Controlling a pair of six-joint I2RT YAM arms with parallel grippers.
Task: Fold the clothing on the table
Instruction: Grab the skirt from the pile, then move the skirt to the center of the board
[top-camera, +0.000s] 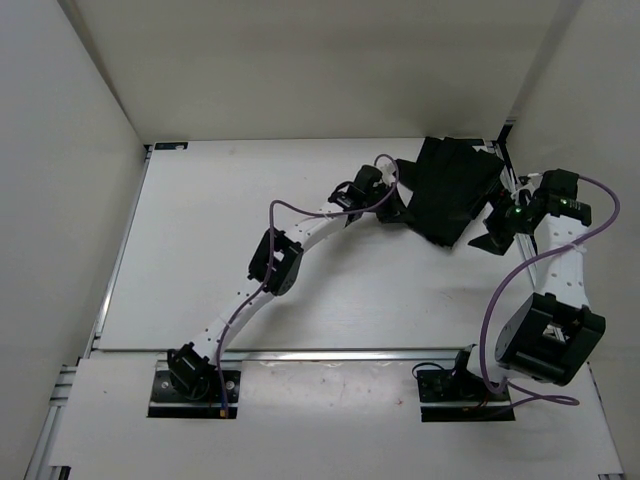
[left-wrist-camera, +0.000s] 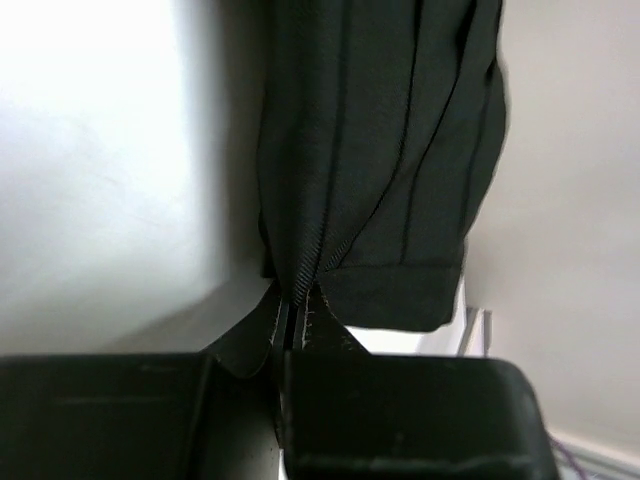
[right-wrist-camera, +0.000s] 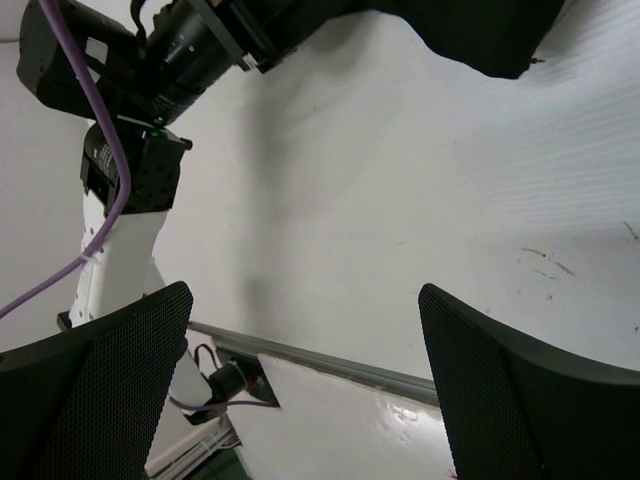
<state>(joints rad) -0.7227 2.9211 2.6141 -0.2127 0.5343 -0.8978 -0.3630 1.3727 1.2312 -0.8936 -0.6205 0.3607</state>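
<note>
The clothing (top-camera: 452, 185), black and pleated, lies bunched at the back right of the white table (top-camera: 250, 250). My left gripper (top-camera: 392, 208) is at its left edge. In the left wrist view the gripper (left-wrist-camera: 292, 318) is shut, with a fold of the clothing (left-wrist-camera: 380, 150) pinched between its fingertips; the pleats run away from it. My right gripper (top-camera: 490, 230) is just right of the clothing and stands open. In the right wrist view the open gripper (right-wrist-camera: 300, 380) has only table between its fingers (right-wrist-camera: 500, 380). A corner of the clothing (right-wrist-camera: 480, 35) shows at that view's top.
White wall panels close in the table at the back and both sides; the clothing lies near the back right corner (top-camera: 505, 130). A metal rail (top-camera: 330, 352) runs along the near edge. The left arm's wrist (right-wrist-camera: 190, 50) and purple cable show in the right wrist view.
</note>
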